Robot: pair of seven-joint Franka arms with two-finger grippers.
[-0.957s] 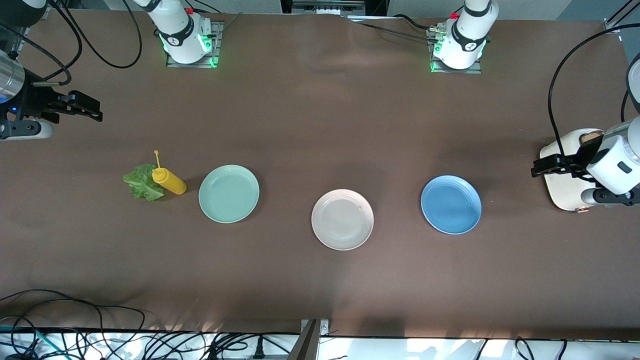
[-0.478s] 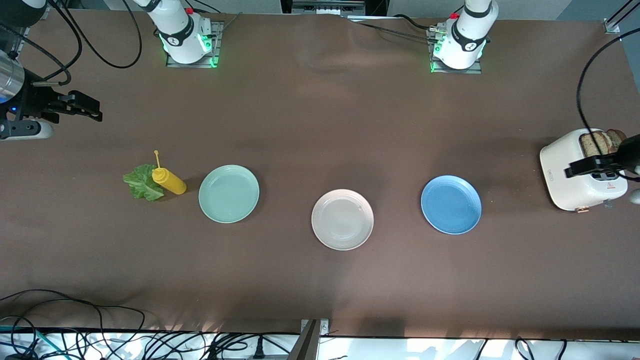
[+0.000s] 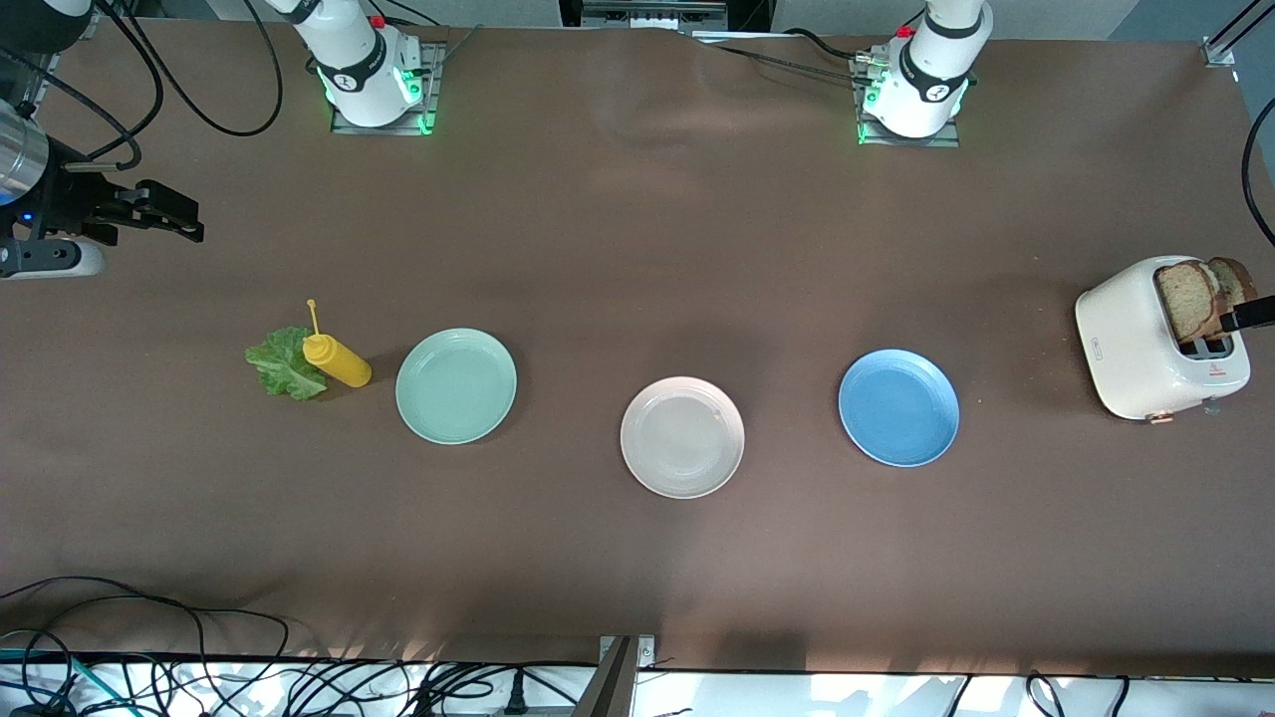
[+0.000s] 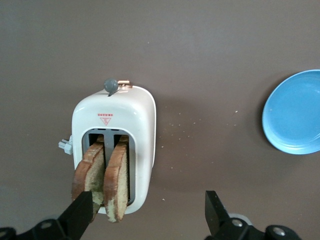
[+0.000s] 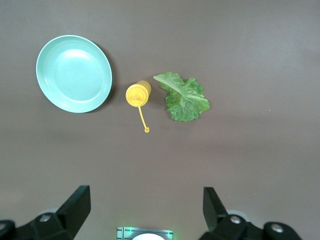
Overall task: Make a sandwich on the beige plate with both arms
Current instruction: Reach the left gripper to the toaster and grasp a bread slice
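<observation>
Two brown toast slices (image 3: 1190,296) stand in a white toaster (image 3: 1136,344) at the left arm's end of the table; they also show in the left wrist view (image 4: 117,180). My left gripper (image 4: 147,216) is open above the toaster (image 4: 112,115), one finger (image 4: 80,214) next to the outer slice; in the front view only a fingertip (image 3: 1251,316) shows. The beige plate (image 3: 682,436) is bare at the table's middle. The lettuce leaf (image 3: 282,364) lies at the right arm's end, also in the right wrist view (image 5: 184,97). My right gripper (image 3: 184,221) waits open and empty (image 5: 147,210).
A yellow mustard bottle (image 3: 339,361) lies against the lettuce, beside a mint-green plate (image 3: 456,385). A blue plate (image 3: 898,406) sits between the beige plate and the toaster. Cables run along the table's front edge (image 3: 199,637).
My left arm has swung off the toaster toward the table's end, almost out of the front view, uncovering both toast slices. The right arm has not moved.
</observation>
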